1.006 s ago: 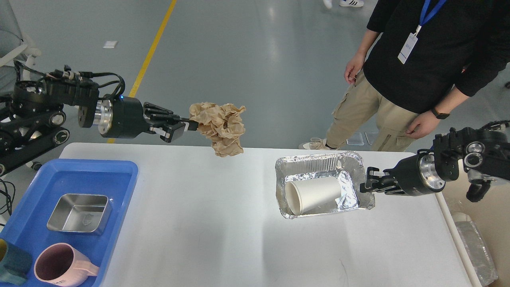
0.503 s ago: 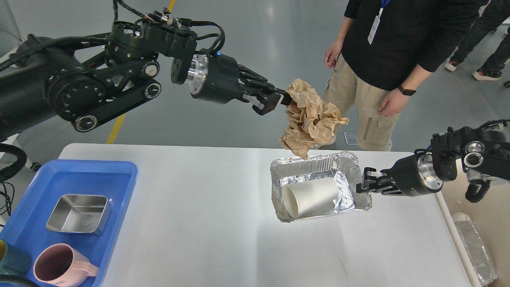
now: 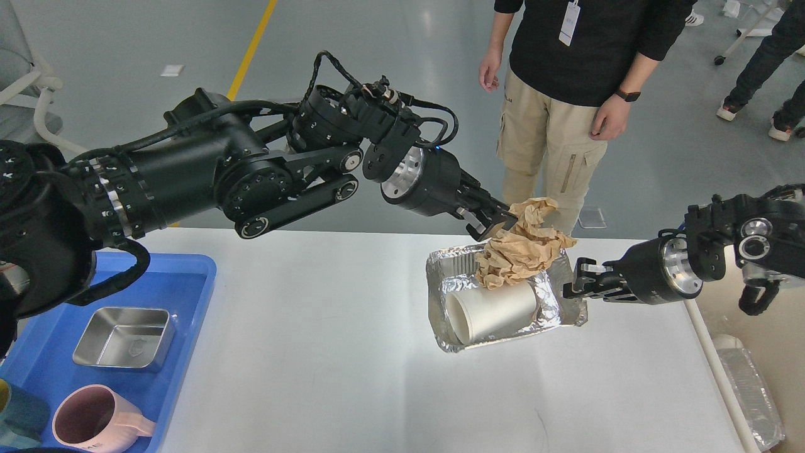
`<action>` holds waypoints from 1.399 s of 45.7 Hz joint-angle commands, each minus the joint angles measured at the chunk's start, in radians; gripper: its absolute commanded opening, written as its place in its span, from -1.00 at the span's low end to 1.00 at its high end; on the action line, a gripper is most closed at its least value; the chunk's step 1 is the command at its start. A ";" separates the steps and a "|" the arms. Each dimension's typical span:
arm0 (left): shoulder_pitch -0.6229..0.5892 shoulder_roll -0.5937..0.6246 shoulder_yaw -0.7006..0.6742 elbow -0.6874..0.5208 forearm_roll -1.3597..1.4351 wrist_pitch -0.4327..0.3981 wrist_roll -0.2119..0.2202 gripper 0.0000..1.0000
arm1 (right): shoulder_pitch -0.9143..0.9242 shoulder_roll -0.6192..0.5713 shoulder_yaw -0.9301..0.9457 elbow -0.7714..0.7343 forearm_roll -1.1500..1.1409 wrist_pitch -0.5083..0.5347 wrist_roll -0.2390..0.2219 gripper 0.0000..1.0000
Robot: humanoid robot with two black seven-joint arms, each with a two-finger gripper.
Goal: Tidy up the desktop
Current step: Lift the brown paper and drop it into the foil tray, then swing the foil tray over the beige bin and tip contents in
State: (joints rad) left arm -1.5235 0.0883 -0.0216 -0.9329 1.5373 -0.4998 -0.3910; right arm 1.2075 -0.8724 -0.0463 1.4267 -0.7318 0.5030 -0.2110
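The white desktop fills the lower view. My left gripper is letting go of a crumpled brown paper ball over the back of a foil tray; the paper's lower part rests in the tray. A white paper cup lies on its side in the tray. My right gripper is shut on the tray's right rim and holds it slightly tilted.
A blue plastic tray at the left holds a steel dish and a pink mug. A person stands behind the table. A cream bin with foil sits off the right edge.
My left arm has swung right, bringing the brown paper from above the table's middle into the foil tray. The right gripper has kept its hold on the tray.
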 commanded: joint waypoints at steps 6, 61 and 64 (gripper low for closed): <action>0.035 0.016 -0.004 0.000 -0.029 -0.006 0.086 0.87 | 0.001 -0.003 0.000 0.000 0.000 0.000 -0.001 -1.00; 1.129 0.364 -1.442 -0.228 -0.611 0.122 0.156 0.93 | -0.032 -0.128 0.005 -0.078 0.143 -0.015 -0.001 -1.00; 1.137 0.364 -1.466 -0.228 -0.635 0.122 0.158 0.93 | -0.036 -0.145 0.003 -0.089 0.176 -0.017 -0.002 -1.00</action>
State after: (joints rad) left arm -0.4024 0.4504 -1.4460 -1.1606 0.9346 -0.3748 -0.2337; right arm 1.1755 -0.9887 -0.0426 1.3572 -0.6080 0.4880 -0.2117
